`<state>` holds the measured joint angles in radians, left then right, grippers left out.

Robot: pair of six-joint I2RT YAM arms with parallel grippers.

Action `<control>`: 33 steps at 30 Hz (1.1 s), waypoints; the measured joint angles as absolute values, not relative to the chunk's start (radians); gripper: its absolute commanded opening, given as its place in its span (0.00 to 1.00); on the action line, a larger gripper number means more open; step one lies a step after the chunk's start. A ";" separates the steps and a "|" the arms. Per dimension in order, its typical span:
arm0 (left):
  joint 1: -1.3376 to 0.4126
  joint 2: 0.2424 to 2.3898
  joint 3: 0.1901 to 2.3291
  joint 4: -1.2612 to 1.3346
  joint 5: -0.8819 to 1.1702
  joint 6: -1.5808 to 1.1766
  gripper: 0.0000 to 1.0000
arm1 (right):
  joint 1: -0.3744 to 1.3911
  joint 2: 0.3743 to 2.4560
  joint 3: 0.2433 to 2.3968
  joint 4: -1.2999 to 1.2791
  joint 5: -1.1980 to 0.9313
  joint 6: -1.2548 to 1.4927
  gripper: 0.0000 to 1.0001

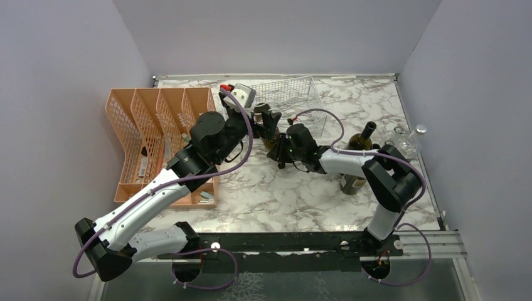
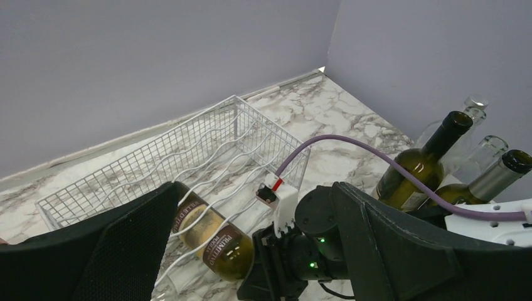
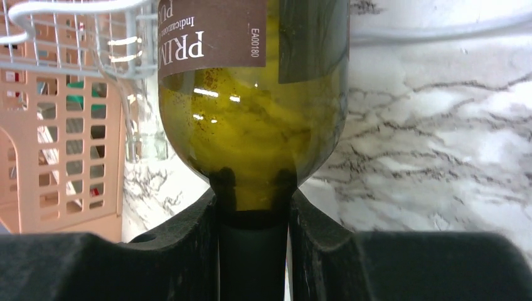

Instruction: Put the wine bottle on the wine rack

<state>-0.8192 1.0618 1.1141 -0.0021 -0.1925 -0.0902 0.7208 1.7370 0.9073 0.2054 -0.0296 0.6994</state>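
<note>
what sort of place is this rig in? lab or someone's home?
Most likely a lab test cell, not a home: plain walls box in a marble-look table, two arms are bolted to a rail at its near edge, and a wine rack and orange file organiser look like props.

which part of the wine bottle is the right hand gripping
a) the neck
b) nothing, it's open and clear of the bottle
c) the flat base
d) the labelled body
a: in the right wrist view the right hand is closed on the dark neck of the wine bottle, just past the shoulder, with the brown label further up the body and away from the grip.
</note>
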 measured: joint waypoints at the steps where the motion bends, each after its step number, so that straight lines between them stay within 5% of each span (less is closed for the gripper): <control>1: -0.819 1.061 1.114 -0.002 -0.192 -0.090 0.99 | 0.721 1.750 0.919 0.209 -0.023 0.701 0.01; 14: -0.819 1.054 1.114 -0.003 -0.192 -0.091 0.99 | 0.734 1.902 1.082 0.212 0.019 0.706 0.25; 23: -0.819 1.046 1.114 -0.010 -0.192 -0.091 0.99 | 0.734 1.933 1.131 0.190 0.035 0.710 0.71; 33: -0.819 1.032 1.114 -0.033 -0.192 -0.090 0.99 | 0.734 1.912 1.155 0.156 0.051 0.707 0.79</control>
<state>-0.8192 1.0325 1.1137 -0.0334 -0.1925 -0.0898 0.7341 1.9118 1.1545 0.1558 0.0505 0.7067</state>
